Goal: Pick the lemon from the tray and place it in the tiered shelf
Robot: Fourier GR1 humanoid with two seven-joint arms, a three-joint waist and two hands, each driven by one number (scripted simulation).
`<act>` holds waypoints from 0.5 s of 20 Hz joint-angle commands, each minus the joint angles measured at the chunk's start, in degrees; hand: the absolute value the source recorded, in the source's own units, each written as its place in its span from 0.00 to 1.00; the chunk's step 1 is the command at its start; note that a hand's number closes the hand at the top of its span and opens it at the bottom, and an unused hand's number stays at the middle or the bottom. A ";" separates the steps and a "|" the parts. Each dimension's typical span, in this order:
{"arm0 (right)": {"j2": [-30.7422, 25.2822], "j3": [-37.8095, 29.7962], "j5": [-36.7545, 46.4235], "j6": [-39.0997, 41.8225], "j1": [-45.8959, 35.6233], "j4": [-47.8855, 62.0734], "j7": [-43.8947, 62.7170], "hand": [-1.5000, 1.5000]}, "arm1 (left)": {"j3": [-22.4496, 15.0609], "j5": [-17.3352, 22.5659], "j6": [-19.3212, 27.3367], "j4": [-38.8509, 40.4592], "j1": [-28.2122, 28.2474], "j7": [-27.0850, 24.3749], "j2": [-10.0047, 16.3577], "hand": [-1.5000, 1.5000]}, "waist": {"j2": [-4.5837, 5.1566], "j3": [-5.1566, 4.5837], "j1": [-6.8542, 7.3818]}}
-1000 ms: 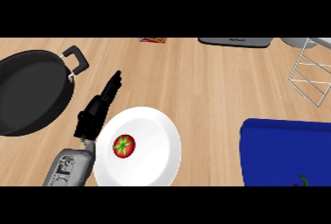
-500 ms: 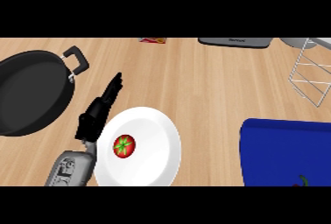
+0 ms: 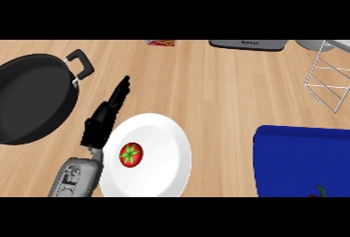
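Head view: we can't make out the lemon on the blue tray (image 3: 294, 157) at lower right, with the wire shelf (image 3: 328, 76) beyond it. Our left robot hand (image 3: 101, 121), fingers straight and holding nothing, lies between the pan (image 3: 31, 102) and the plate (image 3: 164, 139) bearing a tomato (image 3: 131, 154).

Big black pan (image 3: 31, 104) is sitting at the left w/ its handle pointing up-right. White plate (image 3: 160, 162) is lying near it, lower right, carrying a tomato (image 3: 131, 154). Grey appliance (image 3: 247, 44) is peeking in at the top of the wood counter (image 3: 219, 88).
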 commanded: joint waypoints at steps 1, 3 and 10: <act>-0.18 -1.53 -1.54 1.62 -2.14 -0.44 1.26 0.00 | 1.27 0.61 -0.54 -0.51 -1.64 1.29 1.15 0.50 | -0.19 -0.04 -0.09; -2.68 -2.75 -2.51 1.27 -2.66 -0.90 1.54 0.00 | 0.61 0.51 -0.65 0.19 -0.72 0.06 0.59 0.50 | 0.24 0.00 0.24; -5.71 -6.82 -5.61 -6.24 -5.88 -2.92 7.97 0.00 | -0.71 -0.45 0.52 0.41 1.01 -1.27 -0.95 0.50 | 0.17 -0.11 0.48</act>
